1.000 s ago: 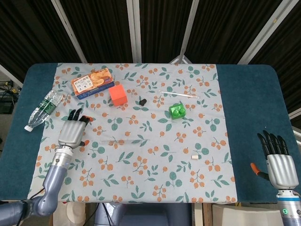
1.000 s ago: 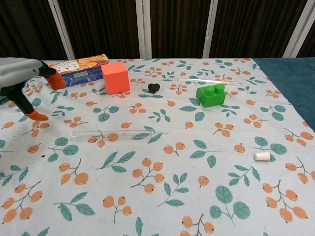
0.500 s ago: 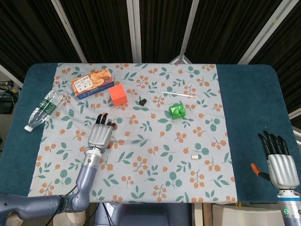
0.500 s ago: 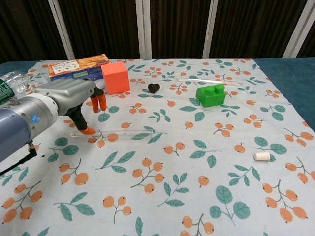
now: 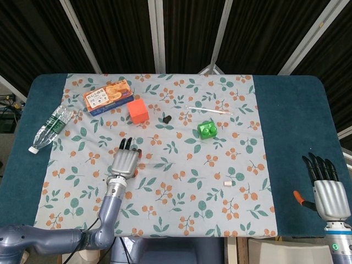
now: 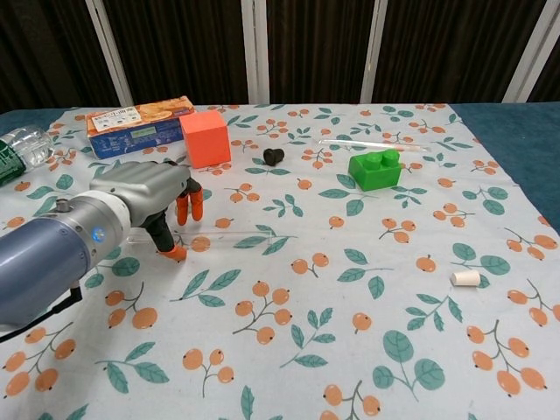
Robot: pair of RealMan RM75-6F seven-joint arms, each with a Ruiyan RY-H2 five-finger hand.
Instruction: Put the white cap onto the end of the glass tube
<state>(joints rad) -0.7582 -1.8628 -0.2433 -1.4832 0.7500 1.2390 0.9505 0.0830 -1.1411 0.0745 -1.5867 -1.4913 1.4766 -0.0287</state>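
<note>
Lying at the far left edge of the table, a clear plastic bottle (image 5: 50,128) rests on the blue cloth, with a snack box (image 5: 108,96) and an orange cube (image 5: 138,110) further in on the patterned tablecloth (image 5: 181,203). Next comes the left hand (image 6: 156,197), palm down over the left part of the glass tube (image 6: 236,234); its fingers (image 6: 185,208) are curled downward with the orange tips at the tube, though whether they actually grip it cannot be told. The tube lies flat, extending right from under the hand toward the middle of the cloth. Further right sit a small black stopper (image 6: 274,156), a green brick (image 6: 375,169) and a second thin tube (image 6: 372,144) behind it. The white cap (image 6: 465,278) lies on its side well apart from the left hand, far across the cloth. At the far right, the right hand (image 5: 326,190) hovers off the table's near corner, fingers straight and close together, holding nothing.
</note>
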